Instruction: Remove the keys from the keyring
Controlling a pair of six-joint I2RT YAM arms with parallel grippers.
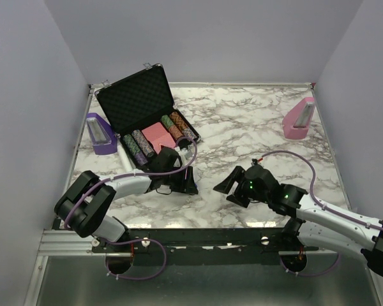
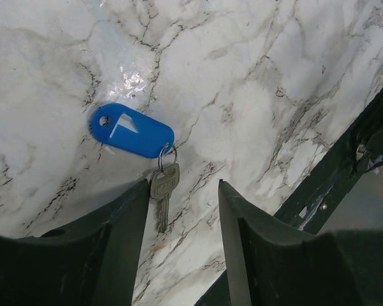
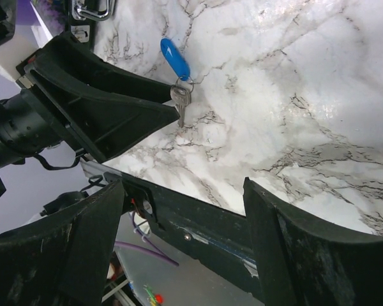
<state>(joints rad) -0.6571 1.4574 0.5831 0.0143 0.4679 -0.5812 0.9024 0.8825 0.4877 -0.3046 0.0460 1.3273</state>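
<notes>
Marbled white tabletop [image 2: 274, 76], close to its front edge. Flat on it: blue keyring [image 2: 131, 130], key [image 2: 163, 191] attached by the metal ring (blade pointing away from the tag). Around the key, left gripper [image 2: 182, 188] spread, nothing pinched. Nearby, right gripper [image 3: 182, 185] gaping wide, empty.

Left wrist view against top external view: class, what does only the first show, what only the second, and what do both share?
Only left wrist: the blue keyring lying flat, its metal ring joined to the silver key, whose blade lies between the left gripper's open fingers, close to one of them. Only top external: the open black case with poker chips, the purple stand and the pink stand. Both: the marble table and the left gripper.
</notes>
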